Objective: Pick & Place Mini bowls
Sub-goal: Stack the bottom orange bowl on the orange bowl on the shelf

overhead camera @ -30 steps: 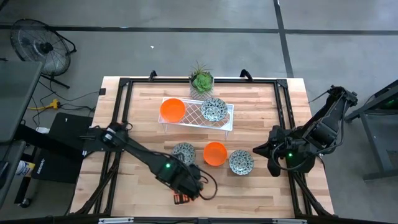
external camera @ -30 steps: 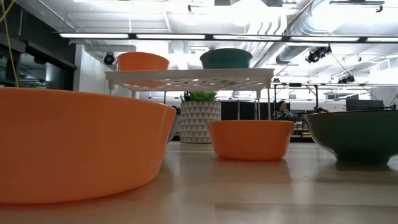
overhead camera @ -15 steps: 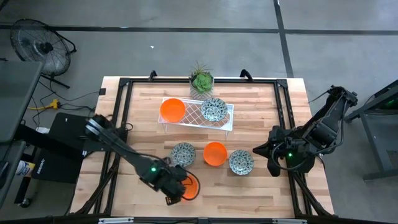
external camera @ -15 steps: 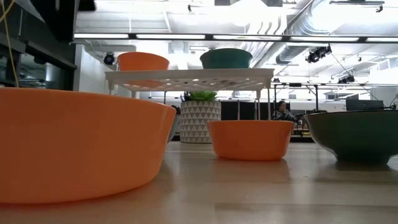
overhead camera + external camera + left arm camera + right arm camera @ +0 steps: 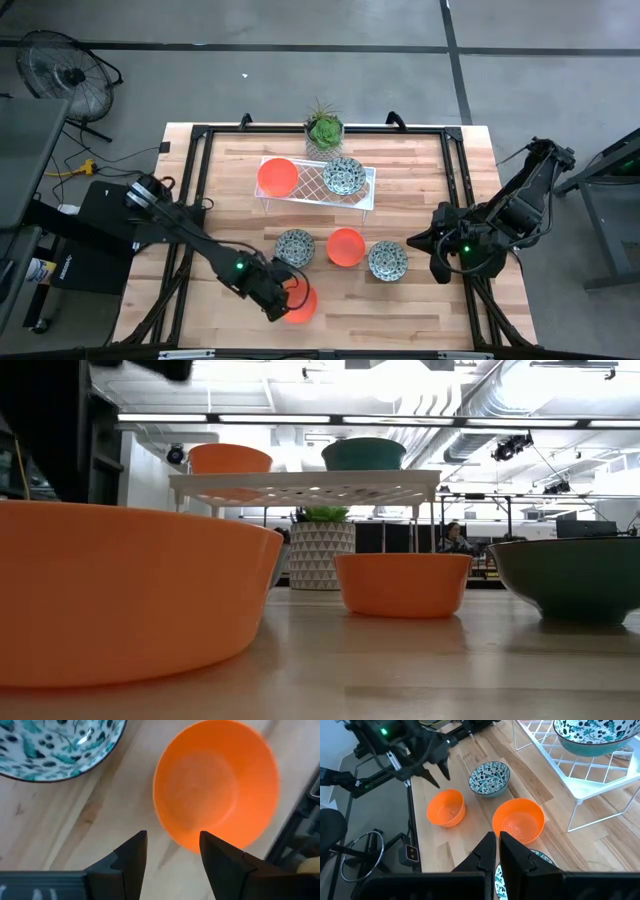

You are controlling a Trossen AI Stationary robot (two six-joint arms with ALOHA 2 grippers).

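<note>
The left arm reaches from the table's left edge diagonally toward the near edge, its elbow low and its wrist turned down over the wood. The left gripper (image 5: 277,303) hangs with its fingers spread and holds nothing; it is just beside an orange bowl (image 5: 299,302) that sits upright on the table (image 5: 420,160) near the front edge. The right arm is folded at the table's right side, and the right gripper (image 5: 412,242) has its fingers pressed together on nothing, near a speckled bowl (image 5: 387,261).

A second speckled bowl (image 5: 295,247) and a second orange bowl (image 5: 346,247) stand between the two arms, side by side. On the white wire rack (image 5: 366,195) toward the back sit a third orange bowl (image 5: 277,177) and a third speckled bowl (image 5: 343,176), with a potted plant (image 5: 324,130) behind the rack.

The left wrist view shows what the overhead view cannot: the open fingers (image 5: 131,860) frame the near rim of the orange bowl without touching it. The right wrist view shows the left gripper from the side, poised above the wood. The low view shows the rack's height, with bowls raised on it, and a person seated far off in the room.
</note>
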